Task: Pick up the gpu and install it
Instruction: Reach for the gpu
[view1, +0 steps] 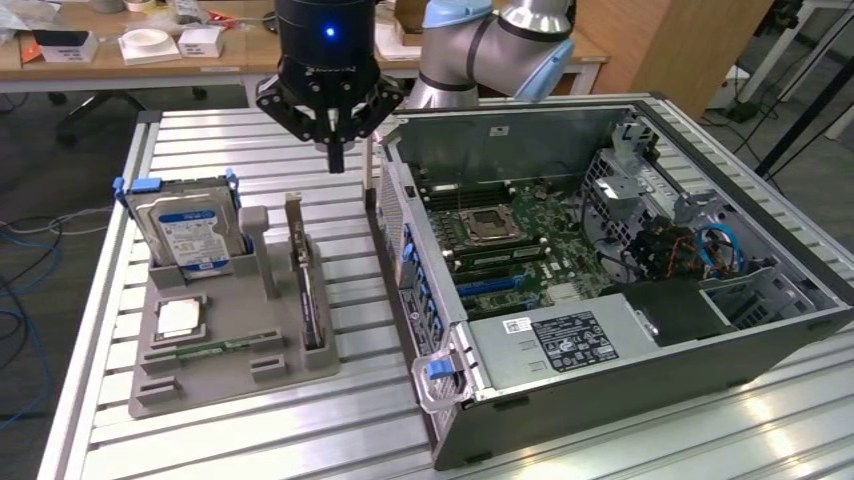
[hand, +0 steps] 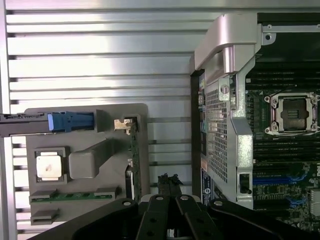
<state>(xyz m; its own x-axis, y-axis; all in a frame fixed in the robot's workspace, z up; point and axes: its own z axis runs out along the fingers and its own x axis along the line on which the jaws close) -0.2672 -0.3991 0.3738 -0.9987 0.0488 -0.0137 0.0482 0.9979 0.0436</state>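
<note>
The gpu (view1: 306, 285) stands on edge in a slot on the side of the grey holder tray (view1: 267, 365) nearest the case, a thin dark card with a metal bracket at its far end. From the wrist view I see it edge-on (hand: 132, 165). My gripper (view1: 336, 160) hangs above the slatted table beyond the tray's far end, between the tray and the computer case, apart from the gpu. Its black fingers (hand: 170, 182) are shut together with nothing between them.
The open computer case (view1: 747, 345) lies at the exterior view's right, motherboard (view1: 521, 240) exposed, its rear wall (hand: 225, 125) close to the gripper. The tray also holds a hard drive (view1: 187, 225), a processor (view1: 178, 318) and a memory stick (view1: 214, 350). Desks stand behind.
</note>
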